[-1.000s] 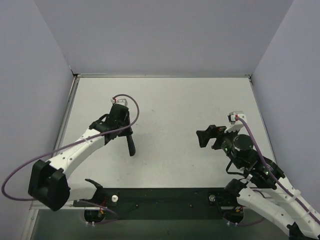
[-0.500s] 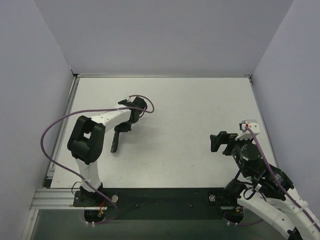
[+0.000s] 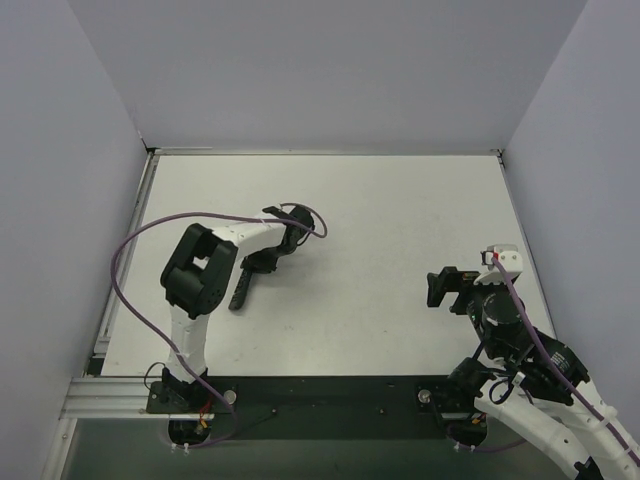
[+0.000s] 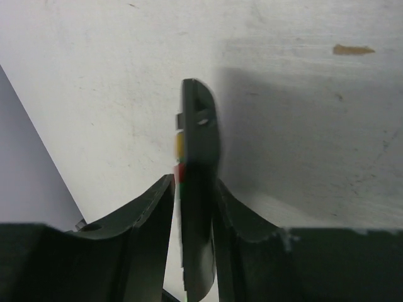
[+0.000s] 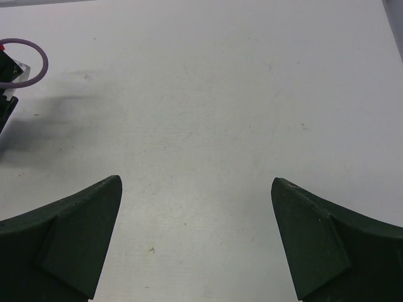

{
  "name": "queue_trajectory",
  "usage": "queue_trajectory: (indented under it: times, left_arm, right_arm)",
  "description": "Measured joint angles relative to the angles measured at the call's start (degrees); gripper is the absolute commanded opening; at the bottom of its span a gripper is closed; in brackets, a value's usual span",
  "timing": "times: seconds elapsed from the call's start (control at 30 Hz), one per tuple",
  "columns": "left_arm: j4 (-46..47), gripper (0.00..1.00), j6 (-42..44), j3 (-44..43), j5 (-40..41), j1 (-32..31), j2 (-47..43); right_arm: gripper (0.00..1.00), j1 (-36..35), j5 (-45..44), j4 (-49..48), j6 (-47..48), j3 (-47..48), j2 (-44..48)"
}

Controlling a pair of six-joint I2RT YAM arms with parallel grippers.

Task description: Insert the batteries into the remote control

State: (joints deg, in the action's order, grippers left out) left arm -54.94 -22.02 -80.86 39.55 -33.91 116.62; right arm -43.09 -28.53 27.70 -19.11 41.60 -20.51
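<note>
The remote control (image 4: 198,189) is a slim black bar seen edge-on, with yellow, red and green buttons showing on its left side. My left gripper (image 4: 194,184) is opening around it, one finger on each face. In the top view the left gripper (image 3: 258,266) is left of the table's centre and the remote (image 3: 240,291) sticks out of it toward the near left. My right gripper (image 3: 437,288) is open and empty at the right side, over bare table, as its wrist view (image 5: 195,189) shows. The batteries are not in view.
Grey walls close the table at the left, back and right. The left arm's purple cable (image 3: 140,240) loops over the left side and shows at the left edge of the right wrist view (image 5: 25,60). A small tan speck (image 4: 352,48) lies on the table.
The left arm has folded back on itself and its gripper has come down with the remote, which now points toward the near left. The right gripper has pulled back to the right.
</note>
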Motion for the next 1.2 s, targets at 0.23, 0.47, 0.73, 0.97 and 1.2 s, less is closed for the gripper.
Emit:
queue_trajectory:
  times: [0.23,0.47,0.73,0.97,1.2]
  left_arm:
    - [-0.33,0.74,-1.11,-0.02,0.04,-3.32,0.7]
    - [0.13,0.83,-1.92,0.04,-0.87,-5.44,-1.49]
    - [8.26,0.92,-3.15,6.36,-4.57,-5.75,-25.92]
    - [20.24,0.94,-2.95,20.17,-6.45,-0.98,-56.41]
    - [27.45,0.94,-0.07,34.25,-6.75,3.37,-81.7]
  right_arm:
    - [1.0,0.0,-1.27,0.76,0.85,0.0,0.0]
    - [1.0,0.0,-3.45,1.88,1.97,0.0,0.04]
    - [1.0,0.0,-9.42,2.84,3.82,0.04,3.43]
    - [1.0,0.0,-15.43,2.93,4.68,-0.02,8.17]
    - [1.0,0.0,-17.14,1.33,6.69,-3.19,15.15]
